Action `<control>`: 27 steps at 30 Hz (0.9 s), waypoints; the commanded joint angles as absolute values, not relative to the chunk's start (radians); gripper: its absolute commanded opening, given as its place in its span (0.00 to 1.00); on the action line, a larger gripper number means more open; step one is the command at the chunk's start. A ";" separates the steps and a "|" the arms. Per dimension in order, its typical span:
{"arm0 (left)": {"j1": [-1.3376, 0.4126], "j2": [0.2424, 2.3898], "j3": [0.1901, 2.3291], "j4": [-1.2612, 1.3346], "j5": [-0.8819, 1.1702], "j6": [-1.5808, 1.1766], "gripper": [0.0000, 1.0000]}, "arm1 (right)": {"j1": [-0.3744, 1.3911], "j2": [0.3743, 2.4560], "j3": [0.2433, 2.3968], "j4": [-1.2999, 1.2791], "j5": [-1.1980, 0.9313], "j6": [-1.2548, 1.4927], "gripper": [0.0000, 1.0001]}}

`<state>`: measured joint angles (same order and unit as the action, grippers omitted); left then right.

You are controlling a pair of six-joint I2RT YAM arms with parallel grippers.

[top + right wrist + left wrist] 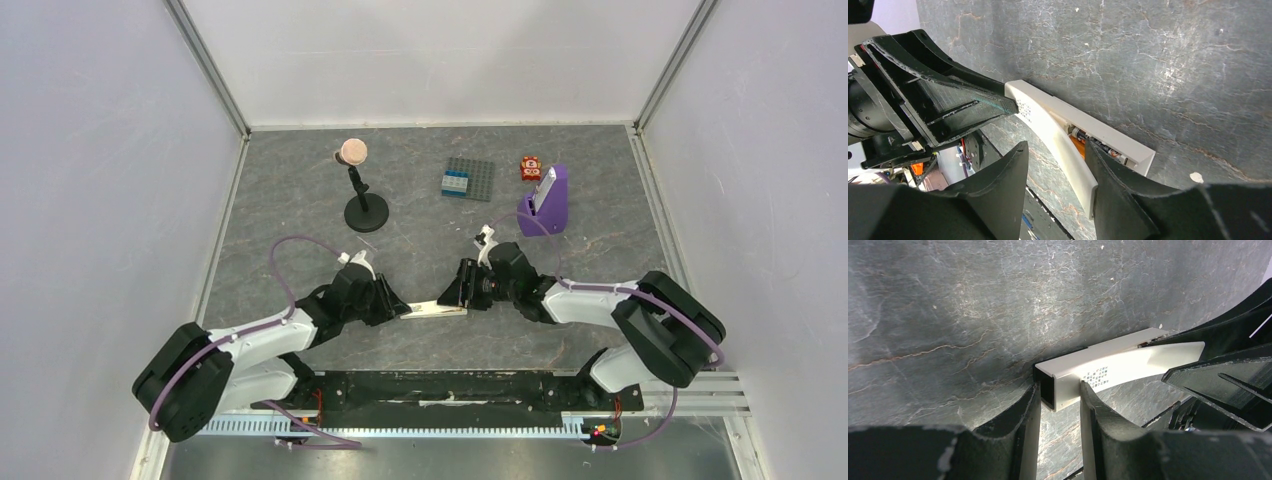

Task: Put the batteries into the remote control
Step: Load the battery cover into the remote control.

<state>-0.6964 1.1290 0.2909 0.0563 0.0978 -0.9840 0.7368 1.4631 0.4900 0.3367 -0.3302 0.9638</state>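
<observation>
While the left gripper is clamping one end of the remote between its two fingers, the right gripper is standing half wide around the other end. One of its fingers is touching the white body, the other is clear of it, and it is holding nothing. We are finding the remote close to the near edge of the worktop, about at the middle of that edge, between the two grippers. Whether it is resting on the stone or hanging just above it, we cannot tell.

The batteries are lying in the recess, an orange one and a darker one side by side. The cover, a thin white strip, is bowing away from the body and is not sitting flat. So we are judging that the step in hand is closing the cover. To do it well, the left gripper should be holding firm so that the bar is not turning. The right fingers should be coming onto the bowed middle of the strip and pressing it slowly toward the body, without pushing the batteries out of place.

The long axis is running left to right, almost parallel to the near edge, with the right end a little farther from it. The clamped end is pointing left, the recess end right, and the recess is facing the right gripper.
</observation>
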 commanded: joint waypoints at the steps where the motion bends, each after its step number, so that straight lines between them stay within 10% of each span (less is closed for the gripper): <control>1: -0.701 1.213 0.235 -0.189 0.004 -0.953 0.20 | 0.730 1.436 0.484 0.228 -0.269 0.925 0.49; 27: -0.701 1.190 0.233 -0.179 -0.030 -0.974 0.22 | 0.622 1.278 0.447 0.085 -0.290 0.819 0.49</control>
<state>-0.6975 1.1435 0.3000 0.0578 0.0952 -1.0035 0.6250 1.2930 0.4511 0.1089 -0.3107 0.8738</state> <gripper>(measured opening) 0.361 0.506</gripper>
